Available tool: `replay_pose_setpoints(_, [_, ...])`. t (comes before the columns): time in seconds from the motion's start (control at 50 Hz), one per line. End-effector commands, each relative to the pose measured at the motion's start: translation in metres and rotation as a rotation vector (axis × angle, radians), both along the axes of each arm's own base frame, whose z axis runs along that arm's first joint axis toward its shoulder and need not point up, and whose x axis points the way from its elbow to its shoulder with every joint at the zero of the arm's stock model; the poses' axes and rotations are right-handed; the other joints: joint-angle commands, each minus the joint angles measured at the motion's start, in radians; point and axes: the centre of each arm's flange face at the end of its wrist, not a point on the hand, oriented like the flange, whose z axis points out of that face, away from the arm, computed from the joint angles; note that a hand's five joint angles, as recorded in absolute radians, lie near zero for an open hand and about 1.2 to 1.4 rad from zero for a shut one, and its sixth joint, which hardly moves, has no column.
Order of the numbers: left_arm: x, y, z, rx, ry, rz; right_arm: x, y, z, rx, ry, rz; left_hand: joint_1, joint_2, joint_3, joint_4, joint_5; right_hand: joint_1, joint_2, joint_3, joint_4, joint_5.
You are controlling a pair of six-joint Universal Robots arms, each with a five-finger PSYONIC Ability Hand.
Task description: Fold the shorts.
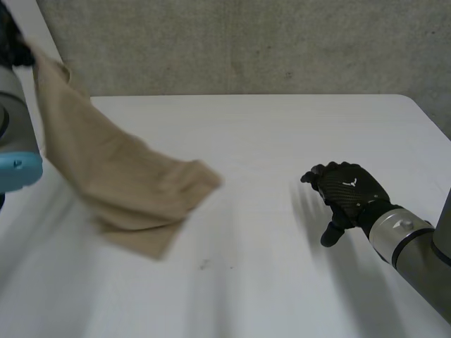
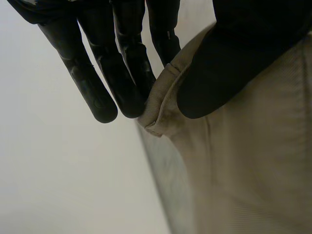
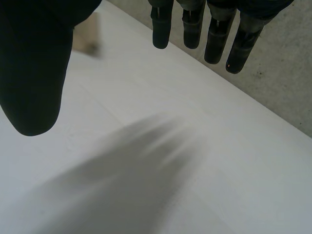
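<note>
The left hand [image 2: 92,92] is pinching the tan shorts [image 1: 120,183] at a hemmed corner. In the left wrist view its fingers [image 2: 129,83] are lying nearly straight along one side of the fold, while the thumb [image 2: 234,58] is pressing on the cloth from the other side. In the head view this hand is holding that corner up high at the table's [image 1: 282,141] far left. The shorts are hanging from it in a slanting drape, with the lower end reaching down over the left part of the table. Whether that end is touching the surface cannot be told.

The right hand [image 1: 349,193] is hovering over the right side of the table, well apart from the shorts. Its fingers [image 3: 195,24] are spread and relaxed, the thumb [image 3: 34,63] is standing away from them, and it is grasping nothing.
</note>
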Motion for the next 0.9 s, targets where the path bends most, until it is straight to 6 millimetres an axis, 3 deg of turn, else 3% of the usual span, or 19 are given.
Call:
replay_pose_setpoints(0.02, [-0.081, 0.022, 0.003, -0.054, -0.061, -0.345, -0.001, 0.0, -0.001, 0.001, 0.002, -0.009, 0.288, 0.202, 0.203, 0.199, 0.263, -0.031, -0.048, -0.043, -0.064, -0.07])
replay_pose_setpoints(0.08, [-0.116, 0.037, -0.019, -0.011, -0.093, -0.479, -0.001, 0.0, -0.001, -0.001, 0.001, -0.009, 0.288, 0.202, 0.203, 0.199, 0.263, -0.031, -0.048, -0.043, -0.064, -0.07])
replay_pose_setpoints(0.1, [-0.138, 0.05, -0.035, 0.021, -0.117, -0.568, -0.002, -0.001, -0.001, -0.002, 0.001, -0.012, 0.288, 0.202, 0.203, 0.199, 0.263, -0.031, -0.048, -0.043, -0.064, -0.07])
replay_pose_setpoints(0.16, [-0.169, 0.072, -0.067, 0.091, -0.159, -0.689, -0.003, -0.002, 0.0, -0.005, 0.0, -0.017, 0.288, 0.202, 0.203, 0.199, 0.263, -0.031, -0.048, -0.043, -0.064, -0.07])
replay_pose_setpoints(0.18, [-0.183, 0.085, -0.085, 0.132, -0.18, -0.75, -0.004, -0.002, 0.001, -0.008, -0.001, -0.02, 0.288, 0.202, 0.203, 0.199, 0.263, -0.031, -0.048, -0.043, -0.064, -0.07])
replay_pose_setpoints(0.24, [-0.198, 0.104, -0.115, 0.212, -0.213, -0.822, -0.004, -0.003, 0.003, -0.014, -0.002, -0.023, 0.288, 0.202, 0.203, 0.199, 0.263, -0.031, -0.048, -0.043, -0.064, -0.07])
replay_pose_setpoints(0.26, [-0.204, 0.117, -0.133, 0.27, -0.238, -0.864, -0.005, -0.003, 0.003, -0.014, -0.002, -0.024, 0.288, 0.202, 0.203, 0.199, 0.263, -0.031, -0.048, -0.043, -0.064, -0.07])
replay_pose_setpoints(0.28, [-0.205, 0.124, -0.14, 0.295, -0.249, -0.885, -0.005, -0.003, 0.003, -0.015, -0.003, -0.024, 0.21, 0.124, 0.125, 0.121, 0.185, -0.031, -0.048, -0.043, -0.064, -0.07])
replay_pose_setpoints(0.32, [-0.209, 0.139, -0.15, 0.338, -0.275, -0.934, -0.005, -0.003, 0.004, -0.017, -0.003, -0.024, -0.158, -0.245, -0.243, -0.248, -0.183, -0.031, -0.048, -0.043, -0.064, -0.07])
replay_pose_setpoints(0.34, [-0.213, 0.153, -0.154, 0.358, -0.297, -0.98, -0.005, -0.004, 0.004, -0.02, -0.004, -0.026, -0.535, -0.622, -0.62, -0.625, -0.56, -0.031, -0.048, -0.043, -0.064, -0.07])
replay_pose_setpoints(0.38, [-0.216, 0.167, -0.15, 0.351, -0.315, -1.014, -0.005, -0.005, 0.004, -0.023, -0.005, -0.027, -0.723, -0.81, -0.808, -0.813, -0.748, -0.031, -0.048, -0.043, -0.064, -0.07])
replay_pose_setpoints(0.44, [-0.208, 0.163, -0.124, 0.298, -0.302, -0.978, -0.005, -0.005, 0.005, -0.027, -0.006, -0.027, -0.832, -0.919, -0.917, -0.922, -0.857, -0.031, -0.048, -0.043, -0.064, -0.07])
replay_pose_setpoints(0.5, [-0.192, 0.144, -0.109, 0.279, -0.283, -0.879, -0.004, -0.006, 0.006, -0.032, -0.006, -0.025, -0.83, -0.916, -0.915, -0.919, -0.855, -0.031, -0.048, -0.043, -0.064, -0.07])
replay_pose_setpoints(0.56, [-0.164, 0.124, -0.097, 0.304, -0.261, -0.702, -0.002, -0.007, 0.01, -0.045, -0.01, -0.014, -0.815, -0.902, -0.9, -0.905, -0.84, -0.031, -0.048, -0.043, -0.064, -0.07])
replay_pose_setpoints(0.64, [-0.128, 0.122, -0.089, 0.389, -0.258, -0.508, 0.003, -0.007, 0.017, -0.079, 0.007, 0.025, -0.806, -0.893, -0.891, -0.896, -0.831, -0.031, -0.048, -0.043, -0.064, -0.07])
replay_pose_setpoints(0.74, [-0.095, 0.14, -0.102, 0.558, -0.298, -0.412, 0.009, -0.001, 0.016, -0.129, 0.113, 0.124, -0.759, -0.846, -0.845, -0.849, -0.785, -0.031, -0.048, -0.043, -0.064, -0.07])
replay_pose_setpoints(0.82, [-0.07, 0.166, -0.128, 0.739, -0.357, -0.392, 0.028, 0.018, 0.009, -0.175, 0.208, 0.3, -0.68, -0.767, -0.766, -0.77, -0.705, -0.03, -0.047, -0.042, -0.063, -0.069])
replay_pose_setpoints(0.9, [-0.057, 0.185, -0.148, 0.824, -0.393, -0.397, 0.046, 0.024, -0.008, -0.195, 0.282, 0.401, -0.645, -0.732, -0.73, -0.735, -0.67, 0.026, 0.009, 0.014, -0.007, -0.013])
